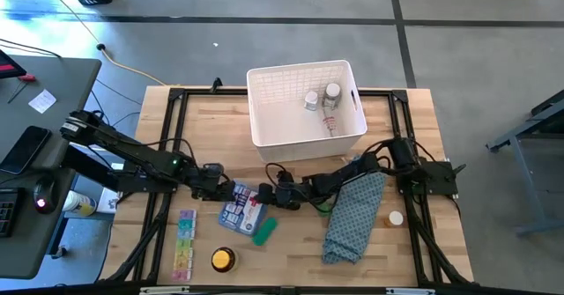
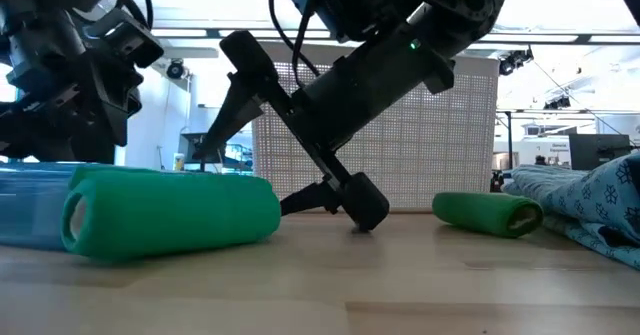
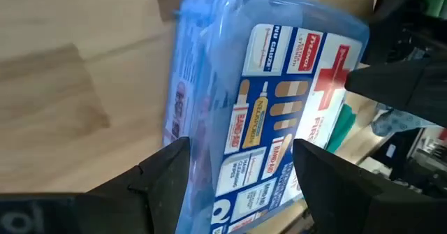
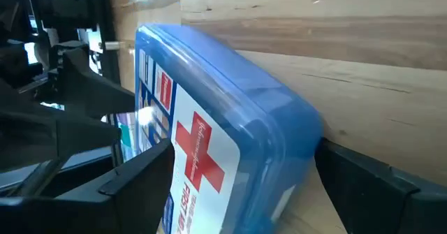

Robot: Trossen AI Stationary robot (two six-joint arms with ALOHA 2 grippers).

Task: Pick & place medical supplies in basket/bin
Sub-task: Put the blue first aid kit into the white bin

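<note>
Lying flat on the wooden desk point(image 1: 291, 260), the blue first-aid kit point(image 1: 244, 209) serves as the landmark here. To its left and below sit the rainbow pill organiser strip point(image 1: 185, 245) and the round yellow tin point(image 1: 223, 259). The left pincer point(image 1: 218, 188) is at the kit's left end, its fingers point(image 3: 162, 170) spread on either side of the box; whether they touch the sides I cannot tell. At the kit's right end the right pincer point(image 1: 272, 193) faces it, fingers point(image 4: 133, 170) wide apart and straddling the rounded corner without clamping. A green tube point(image 1: 263, 232) lies just below and right of the kit. Farther right is the blue patterned cloth point(image 1: 355, 216), with a small white-capped bottle point(image 1: 396, 217) beyond it. The white lattice basket point(image 1: 304, 110), above and right of the kit, already holds two bottles point(image 1: 321, 98) and a pinkish tube point(image 1: 330, 122).

The kit looks like a rigid, smooth plastic case: probably light, but glossy and rounded at the edges, so it may slip. I would take it across its narrow width at the flat side walls, well clear of the curved corners.
</note>
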